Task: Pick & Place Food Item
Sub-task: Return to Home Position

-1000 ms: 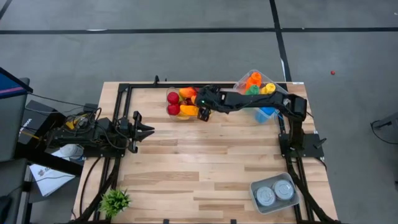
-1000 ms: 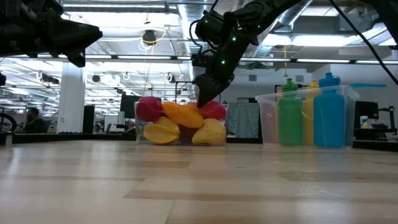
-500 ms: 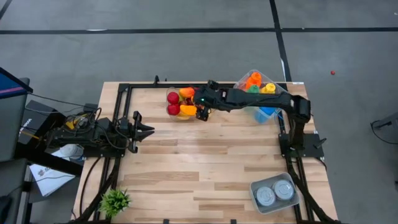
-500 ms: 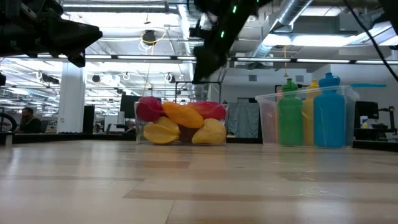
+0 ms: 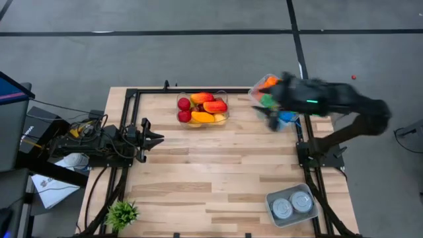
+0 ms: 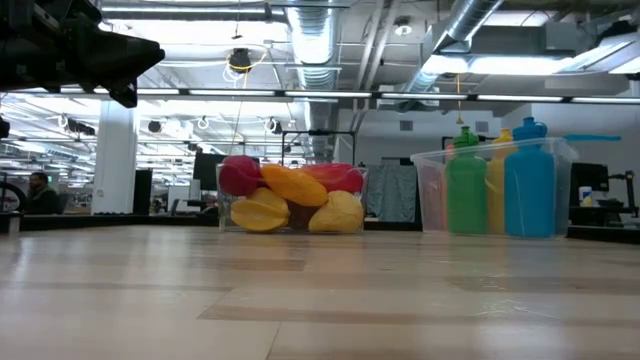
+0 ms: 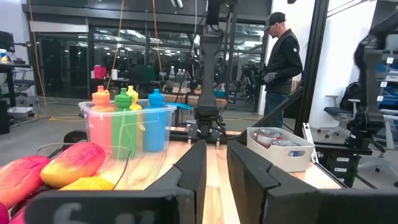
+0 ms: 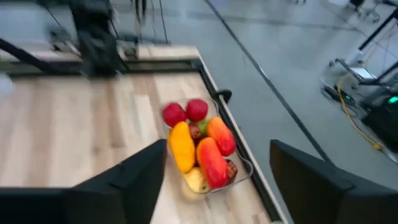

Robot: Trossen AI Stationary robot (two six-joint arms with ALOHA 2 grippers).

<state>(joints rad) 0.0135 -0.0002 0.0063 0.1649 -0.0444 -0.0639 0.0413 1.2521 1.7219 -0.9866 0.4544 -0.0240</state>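
Right gripper [image 8: 217, 144] jaws spread wide, empty, raised off the tabletop [image 5: 198, 172]. It sits well apart from the transparent bin [image 5: 227, 116], over the bottle tub [image 5: 255, 90] beside it. Red mango [image 5: 215, 106] lies in the bin on yellow fruit [image 5: 200, 117], next to two red pomegranates [image 5: 184, 104]. Left gripper [image 5: 157, 137] parked on the bin's other side, jaws a narrow gap, empty. Right arm smeared in high view, outline unclear.

Matt pale wood table [image 5: 198, 172], clear glossy plastic bin [image 5: 227, 112], smooth fruit [image 5: 208, 106], and seemingly plastic bottles [image 6: 530, 180].
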